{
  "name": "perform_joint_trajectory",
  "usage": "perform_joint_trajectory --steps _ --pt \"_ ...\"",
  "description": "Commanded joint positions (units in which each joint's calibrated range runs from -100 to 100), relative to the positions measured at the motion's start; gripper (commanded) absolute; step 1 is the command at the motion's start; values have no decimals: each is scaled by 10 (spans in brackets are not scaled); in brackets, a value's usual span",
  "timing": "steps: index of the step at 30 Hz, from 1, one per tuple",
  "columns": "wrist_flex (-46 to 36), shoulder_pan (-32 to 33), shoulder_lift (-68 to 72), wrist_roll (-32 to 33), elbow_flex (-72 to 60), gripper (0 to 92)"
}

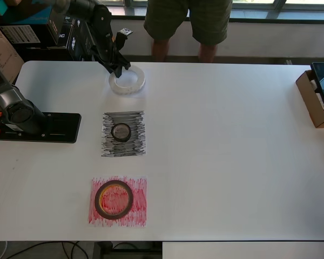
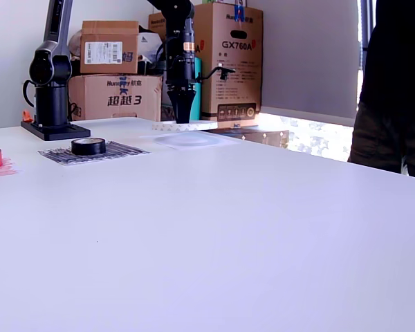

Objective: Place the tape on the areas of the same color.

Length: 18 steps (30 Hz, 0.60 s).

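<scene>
The arm's end effector point(image 1: 120, 68) is clamped on the rim of the white roll point(image 1: 128, 80) near the counter's point(image 1: 232, 151) far edge, as the overhead view shows it, the roll held flat. In the exterior view the roll point(image 2: 187, 125) hangs just above a faint white sheet point(image 2: 188, 139), not yet touching it. 2 of 3 rolls appear settled: the black roll point(image 1: 121, 131) sits in the middle of the black patch point(image 1: 123, 134), and the red roll point(image 1: 114, 199) lies on the red patch point(image 1: 117, 201) near the counter's near edge. The step in hand looks like the last: setting white on white. The next move would call for a short, level descent until the roll rests on the sheet, then parting the fingers and lifting straight up so the roll is not dragged off.
</scene>
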<state>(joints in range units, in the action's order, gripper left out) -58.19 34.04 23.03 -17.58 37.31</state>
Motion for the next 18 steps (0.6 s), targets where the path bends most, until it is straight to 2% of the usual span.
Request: perform_joint_trajectory --steps 1,10,13,18 --pt "6 0 5 -2 12 21" --pt "6 -3 5 -1 12 44" --pt "6 -4 5 -1 12 168" --pt "6 -5 5 -3 13 499"
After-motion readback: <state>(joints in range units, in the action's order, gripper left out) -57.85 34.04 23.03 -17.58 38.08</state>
